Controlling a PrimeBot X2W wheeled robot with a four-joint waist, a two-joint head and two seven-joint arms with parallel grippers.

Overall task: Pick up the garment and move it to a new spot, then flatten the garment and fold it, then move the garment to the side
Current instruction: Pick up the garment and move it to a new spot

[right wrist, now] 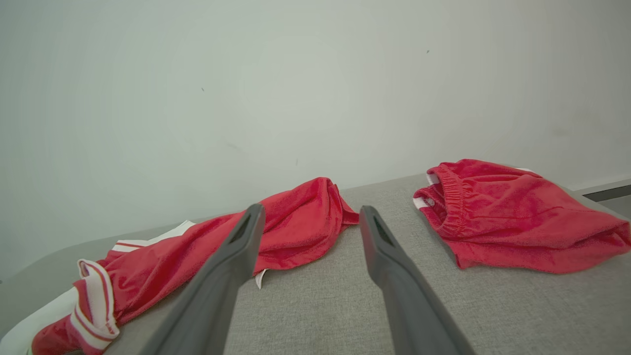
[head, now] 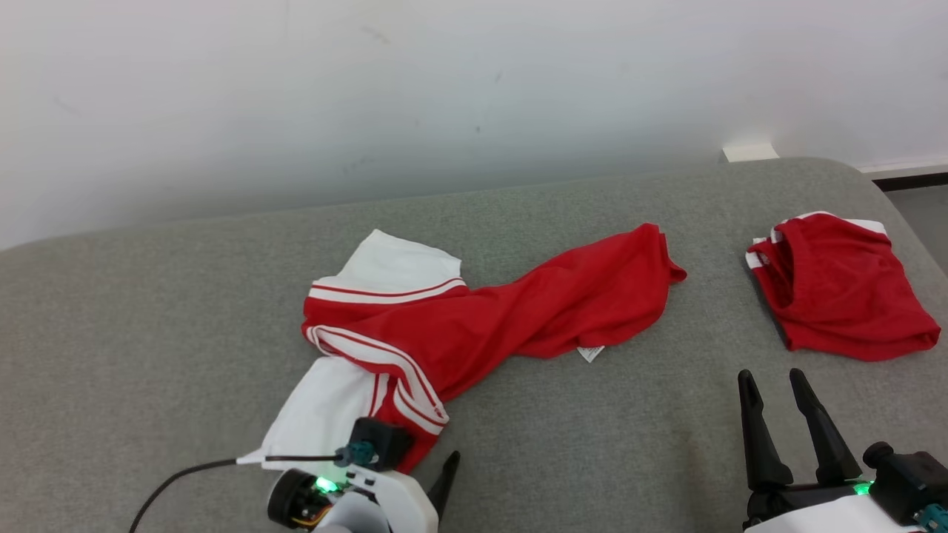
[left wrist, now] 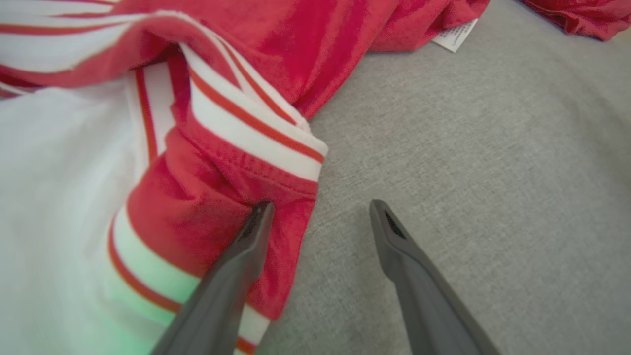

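A pale wall (head: 370, 89) rises behind the grey fabric-covered counter (head: 148, 311). The red and white garment (head: 518, 311) lies crumpled across the counter's middle. Its white, striped end is nearest the robot's left side and its red body stretches away toward the right. A second piece, red shorts (head: 837, 296), lies apart at the far right. The right tool (head: 770, 377) stands wide and empty above bare counter, near the shorts. The left tool (left wrist: 320, 204) is also spread wide, gripping nothing. One finger (left wrist: 246, 246) lies over the garment's red striped edge and the other is over bare fabric. A small white label (head: 590, 353) pokes from the garment's lower hem.
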